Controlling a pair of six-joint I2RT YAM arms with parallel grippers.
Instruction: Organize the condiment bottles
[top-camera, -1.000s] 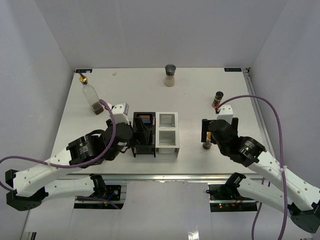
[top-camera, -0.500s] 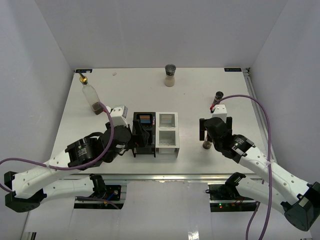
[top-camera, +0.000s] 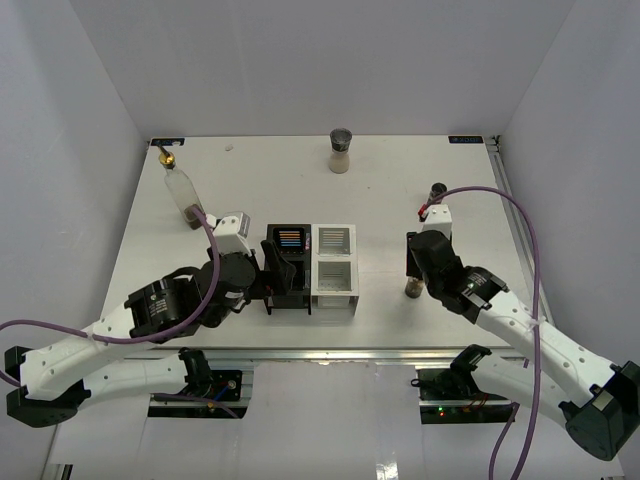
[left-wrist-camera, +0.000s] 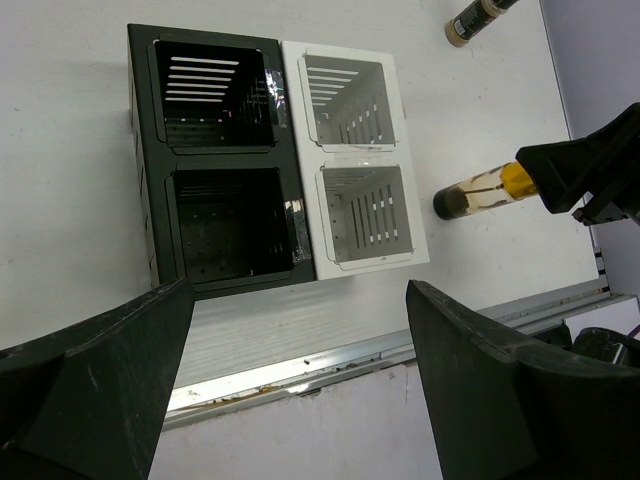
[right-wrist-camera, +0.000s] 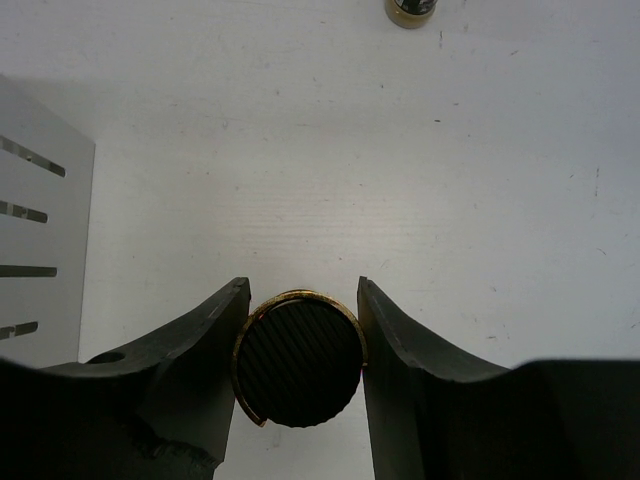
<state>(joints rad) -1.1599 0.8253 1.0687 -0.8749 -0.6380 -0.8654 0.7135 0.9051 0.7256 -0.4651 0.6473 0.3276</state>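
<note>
- Gold-necked bottle (right-wrist-camera: 300, 355), black ribbed cap: stands upright on the table (top-camera: 250, 170), just right of the compartment rack (top-camera: 313, 262), not in it.
- Right gripper (right-wrist-camera: 300, 290): closed around the bottle's top, one finger touching each side of the cap. Grip looks centred.
- Step in hand, as judged: lift and carry into one of the rack's white cells. Raise straight up before moving left so the base clears the rack wall. Hold the bottle vertical, lower into the cell's middle, and release only once seated.
- Left gripper (left-wrist-camera: 300, 360): spread wide, holding nothing, hovering at the rack's near side. Best kept out of the right arm's path.
- Others: grey-lidded shaker (top-camera: 340, 150), dark jar (top-camera: 436, 195) and pourer bottle (top-camera: 180, 190) stand well apart on the table.
</note>
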